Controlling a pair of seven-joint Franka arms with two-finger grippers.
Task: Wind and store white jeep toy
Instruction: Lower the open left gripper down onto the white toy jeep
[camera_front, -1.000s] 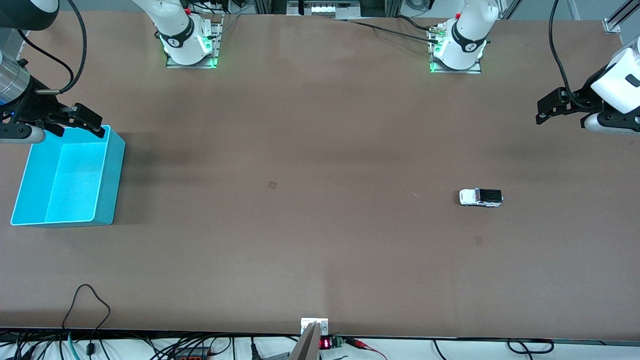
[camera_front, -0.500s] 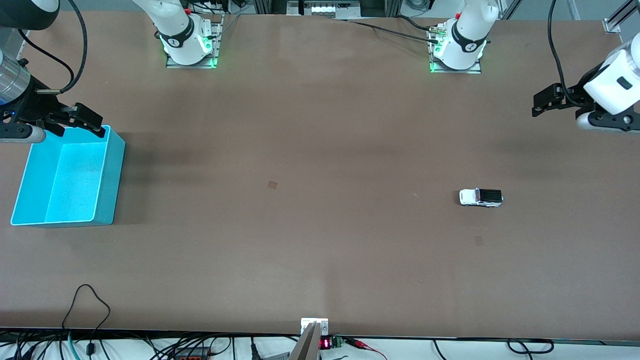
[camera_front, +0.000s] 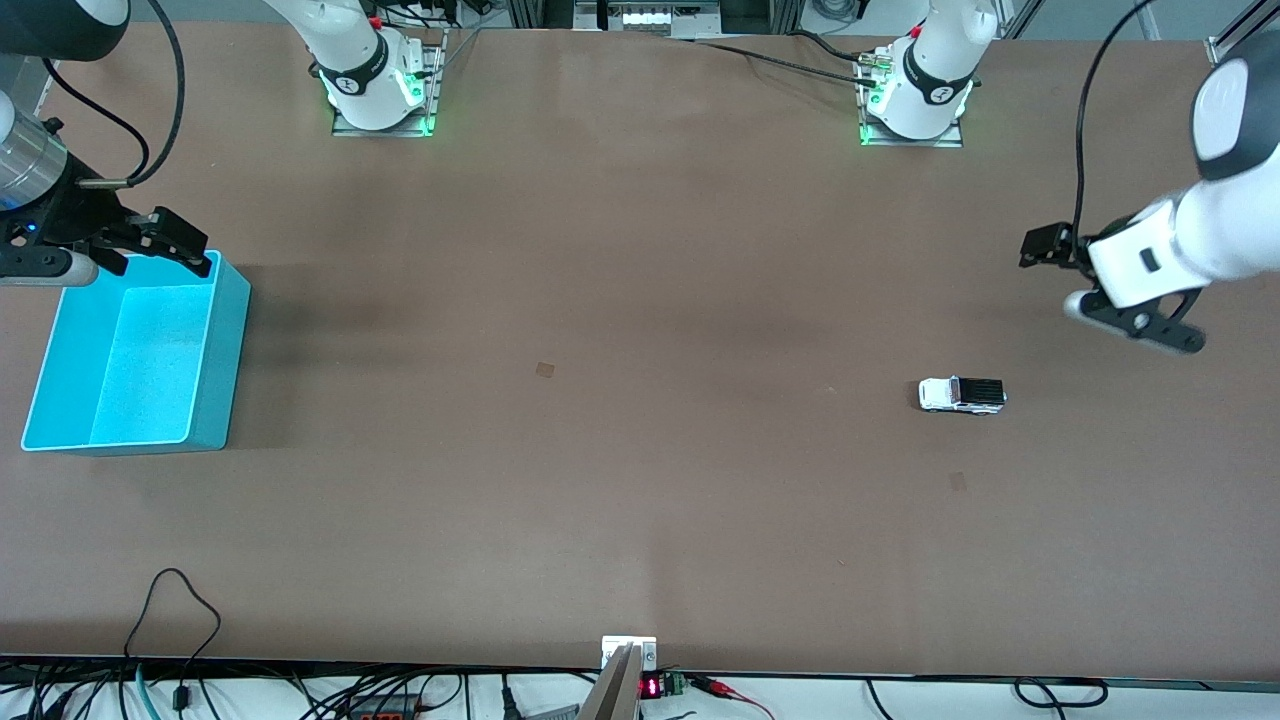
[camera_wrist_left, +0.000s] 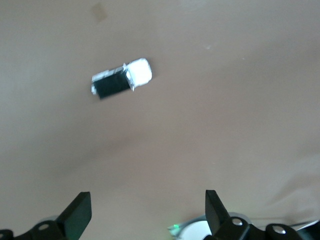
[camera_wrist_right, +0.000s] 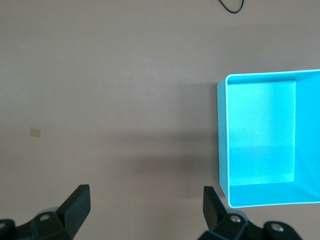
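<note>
Left claw (camera_front: 1045, 250) open, now lower, closer above white jeep toy (camera_front: 962, 395); right claw (camera_front: 165, 245) open, unmoved over turquoise bin (camera_front: 225, 350).

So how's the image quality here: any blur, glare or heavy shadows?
Front view: sharp, soft shadow bands across the table, green glow at both arm bases. Left wrist view: soft; the white jeep toy is overexposed. Right wrist view: crisp, the turquoise bin brightly lit.

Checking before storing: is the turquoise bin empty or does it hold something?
Empty. The turquoise bin shows only bare floor; the white jeep toy sits on the table.
</note>
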